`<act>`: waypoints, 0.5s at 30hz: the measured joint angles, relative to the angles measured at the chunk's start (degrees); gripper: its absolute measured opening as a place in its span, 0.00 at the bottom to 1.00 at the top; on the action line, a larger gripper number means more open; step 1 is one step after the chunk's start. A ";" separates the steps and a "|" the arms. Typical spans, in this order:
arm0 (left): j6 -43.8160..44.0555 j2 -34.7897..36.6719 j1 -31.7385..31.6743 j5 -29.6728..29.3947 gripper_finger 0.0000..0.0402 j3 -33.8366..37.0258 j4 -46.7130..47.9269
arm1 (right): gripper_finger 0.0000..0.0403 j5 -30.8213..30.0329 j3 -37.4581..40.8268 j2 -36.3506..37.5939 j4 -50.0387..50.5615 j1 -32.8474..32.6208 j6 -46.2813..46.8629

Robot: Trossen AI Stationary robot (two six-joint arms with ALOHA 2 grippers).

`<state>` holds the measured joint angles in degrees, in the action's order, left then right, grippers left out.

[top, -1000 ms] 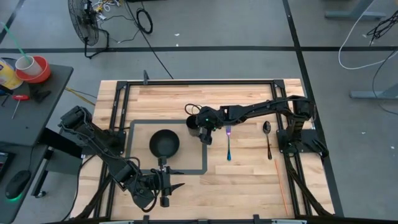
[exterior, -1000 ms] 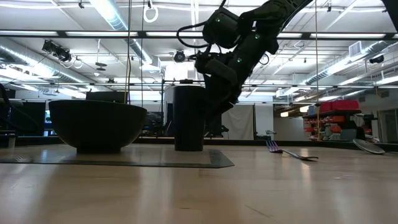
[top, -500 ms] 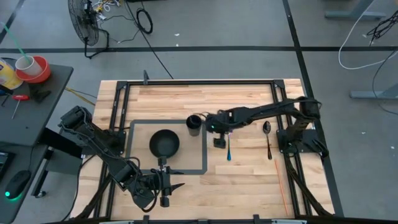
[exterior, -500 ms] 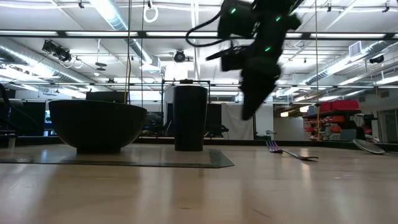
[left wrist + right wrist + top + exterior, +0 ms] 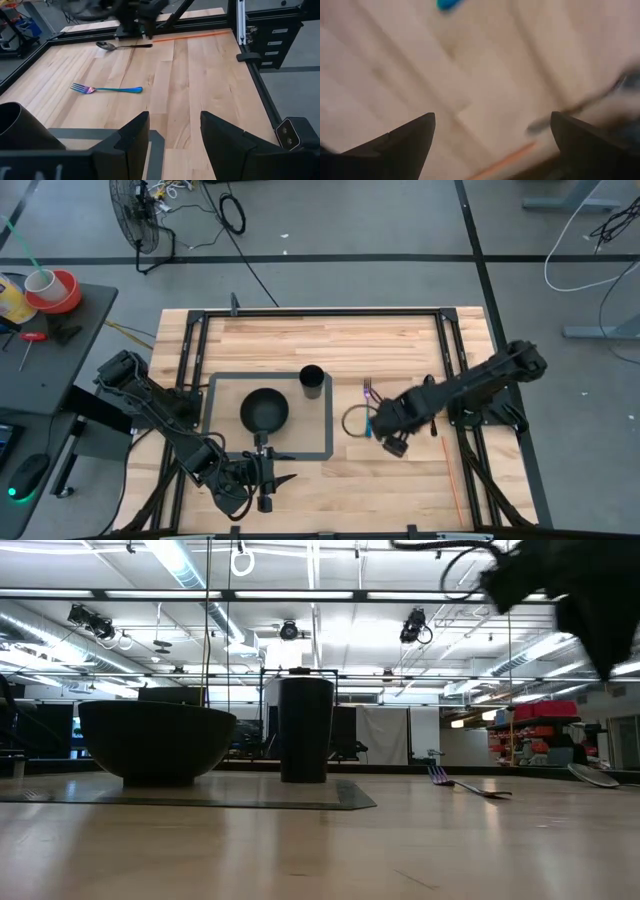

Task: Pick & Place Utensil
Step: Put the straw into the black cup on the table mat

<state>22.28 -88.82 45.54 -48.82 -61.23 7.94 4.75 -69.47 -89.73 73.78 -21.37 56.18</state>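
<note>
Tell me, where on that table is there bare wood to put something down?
The widest bare stretch is the far strip of the table, beyond the cup. Another runs along the near edge, right of the left pincer. It is crowded mid-table: bowl and cup on the mat, then fork, right pincer and spoon.

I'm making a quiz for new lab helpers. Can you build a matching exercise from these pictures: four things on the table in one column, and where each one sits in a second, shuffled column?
Things:
1. bowl
2. cup
3. fork
4. spoon

Places:
A. bare wood, between the grey-outlined mat and the spoon
B. on the mat, at its back right corner
C. bare wood, nearest the table's right rail
D. on the mat, near its middle

Pairs: 1-D, 2-B, 3-A, 4-C
</note>
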 joint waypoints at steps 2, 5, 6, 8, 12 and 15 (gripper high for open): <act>-0.02 0.00 0.00 0.00 0.45 0.00 0.05 | 0.98 3.32 1.54 0.06 -0.53 -2.23 5.96; 0.02 0.00 0.00 0.02 0.45 0.00 0.08 | 0.95 8.12 5.55 -0.02 -0.75 -4.90 11.80; 0.04 0.00 0.00 0.02 0.45 0.00 0.10 | 0.93 9.74 7.37 -0.02 -1.07 -5.64 13.19; 0.70 0.00 0.00 0.70 0.45 0.00 0.18 | 0.89 12.68 11.43 -0.04 -1.95 -7.18 16.14; 1.11 -0.04 0.01 3.33 0.45 0.00 0.57 | 0.81 17.33 18.97 -0.04 -2.49 -9.92 18.41; 1.09 -0.04 0.02 3.69 0.45 0.00 0.57 | 0.76 18.02 23.43 -0.04 -3.96 -11.26 18.38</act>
<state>23.38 -88.86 45.56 -45.12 -61.23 8.51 22.76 -46.04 -89.78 69.82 -32.64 74.56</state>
